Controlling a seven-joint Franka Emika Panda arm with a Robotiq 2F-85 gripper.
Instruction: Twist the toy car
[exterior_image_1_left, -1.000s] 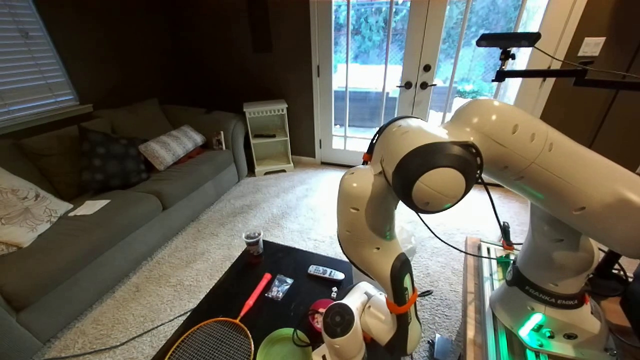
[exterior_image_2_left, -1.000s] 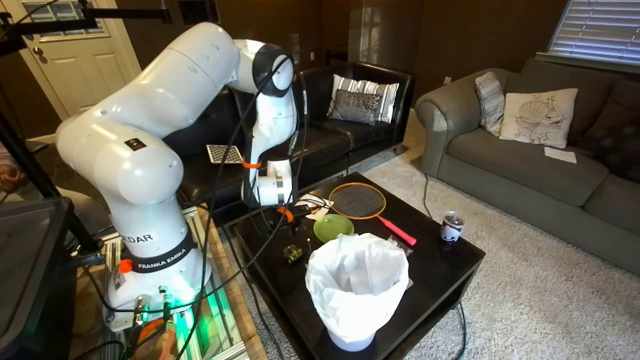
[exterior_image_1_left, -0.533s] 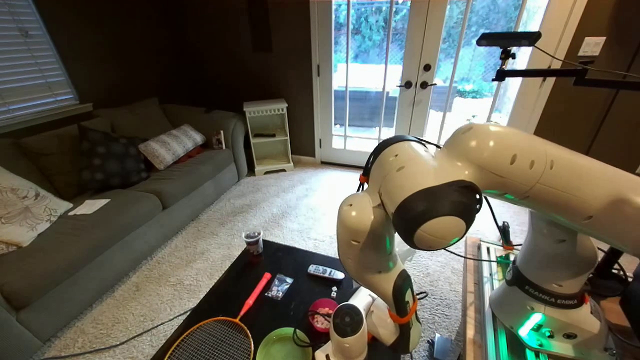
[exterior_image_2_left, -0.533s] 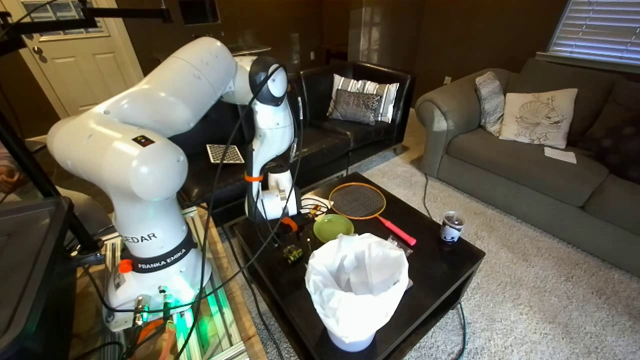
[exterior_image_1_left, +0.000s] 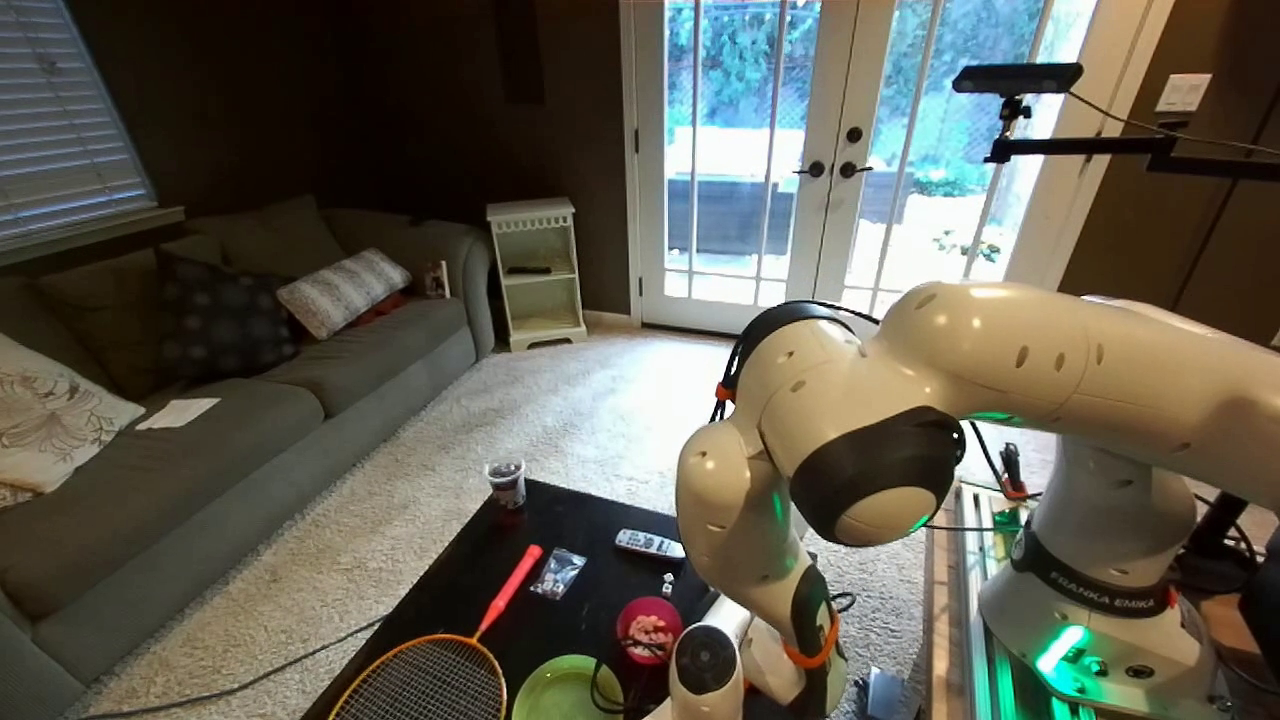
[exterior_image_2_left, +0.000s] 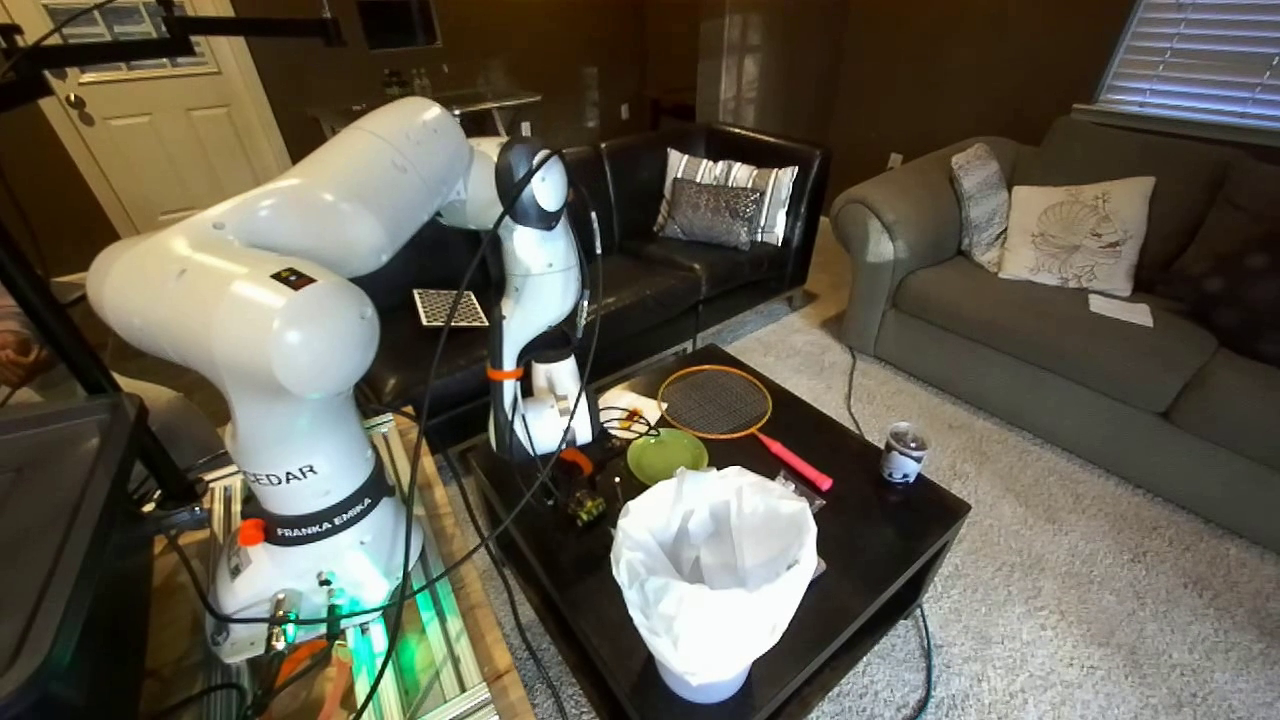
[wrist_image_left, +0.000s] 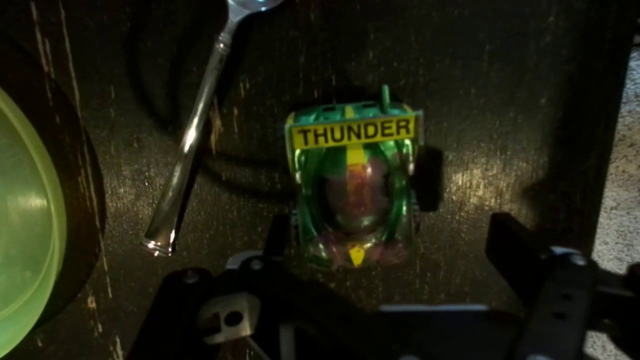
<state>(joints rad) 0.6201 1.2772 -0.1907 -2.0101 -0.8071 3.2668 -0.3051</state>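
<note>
The toy car (wrist_image_left: 355, 190) is translucent green with a yellow "THUNDER" plate and yellow stripe. It sits on the dark table (wrist_image_left: 480, 100) in the wrist view. In an exterior view the car (exterior_image_2_left: 588, 512) shows small, partly behind the gripper and a cable. My gripper (wrist_image_left: 390, 235) is open, its two black fingers wide apart. The left finger is close beside the car's left edge; I cannot tell if they touch. The right finger is well clear of the car's right side. In an exterior view the gripper (exterior_image_2_left: 577, 482) is low over the table beside the car.
A silver spoon (wrist_image_left: 192, 130) and a green bowl (wrist_image_left: 30, 220) lie left of the car in the wrist view. A white-bagged bin (exterior_image_2_left: 712, 590), a racket (exterior_image_2_left: 716, 402) and a cup (exterior_image_2_left: 903, 455) stand on the table. A pink bowl (exterior_image_1_left: 650, 628) and remote (exterior_image_1_left: 650, 543) are there too.
The arm has lowered, bringing the gripper down close to the table and the car. The pink bowl shows more fully now. The car has not visibly moved.
</note>
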